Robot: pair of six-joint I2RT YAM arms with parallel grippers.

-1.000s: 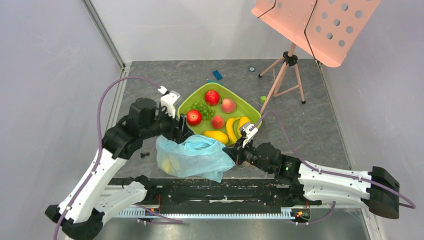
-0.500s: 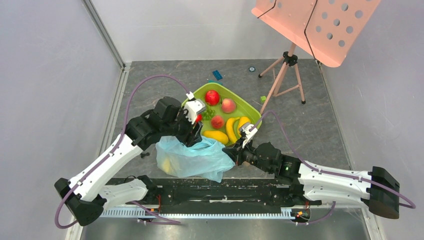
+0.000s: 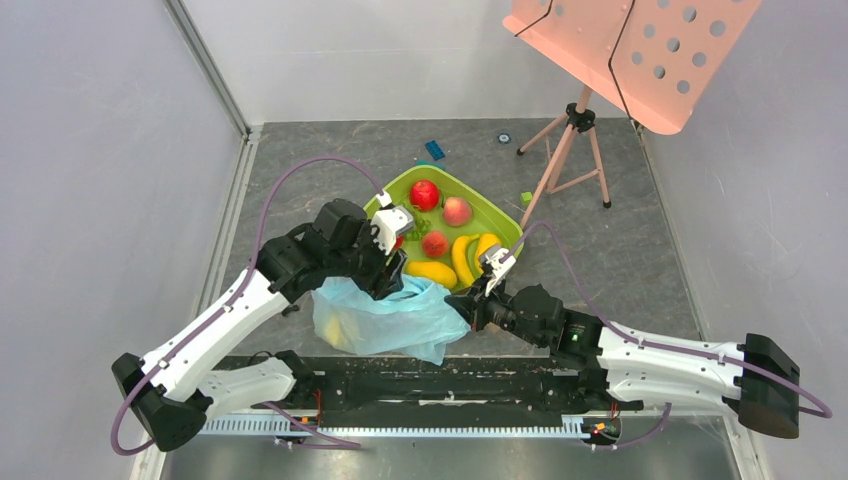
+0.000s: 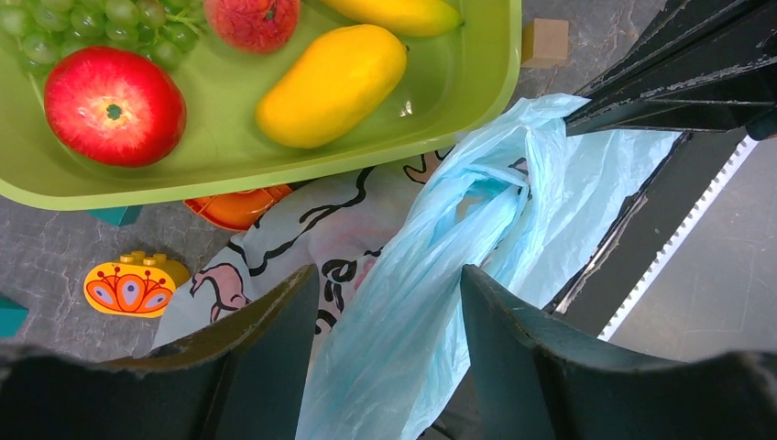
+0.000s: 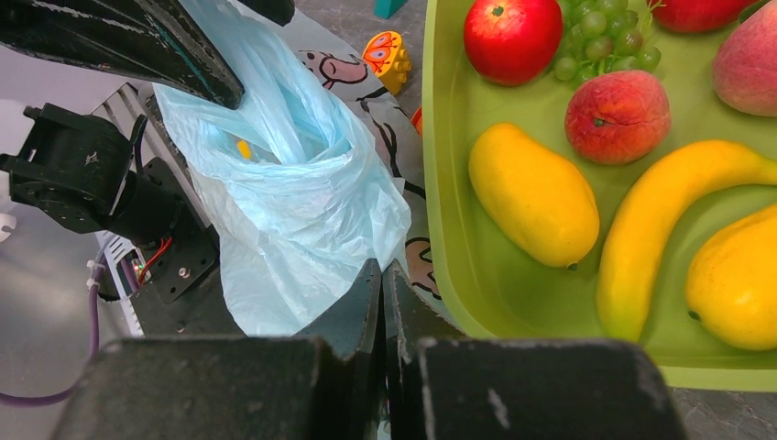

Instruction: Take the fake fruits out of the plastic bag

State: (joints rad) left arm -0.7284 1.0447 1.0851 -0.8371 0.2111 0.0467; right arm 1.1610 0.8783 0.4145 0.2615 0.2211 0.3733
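Observation:
The light-blue plastic bag (image 3: 385, 315) lies crumpled at the near edge, just in front of the green tray (image 3: 385, 195). Something yellow shows through its left side (image 3: 340, 330) and down its mouth in the right wrist view (image 5: 243, 148). My left gripper (image 3: 392, 280) is open over the bag's mouth, with a fold of the bag (image 4: 513, 183) between its fingers (image 4: 266, 339). My right gripper (image 3: 472, 300) is shut on the bag's right edge (image 5: 293, 202). The tray holds fake fruits: a red apple (image 4: 114, 105), a mango (image 4: 332, 84), a peach (image 5: 616, 115), bananas and grapes.
A yellow toy block (image 4: 133, 284) and an orange piece (image 4: 234, 206) lie beside the tray's near rim. A pink music stand on a tripod (image 3: 570, 150) stands at the back right. A blue block (image 3: 434, 150) and a green block (image 3: 526, 198) lie on the floor. A black rail (image 3: 420, 375) runs in front of the bag.
My left gripper has moved a little to the right above the bag's mouth and dropped. The right gripper has kept its hold and the bag has barely moved.

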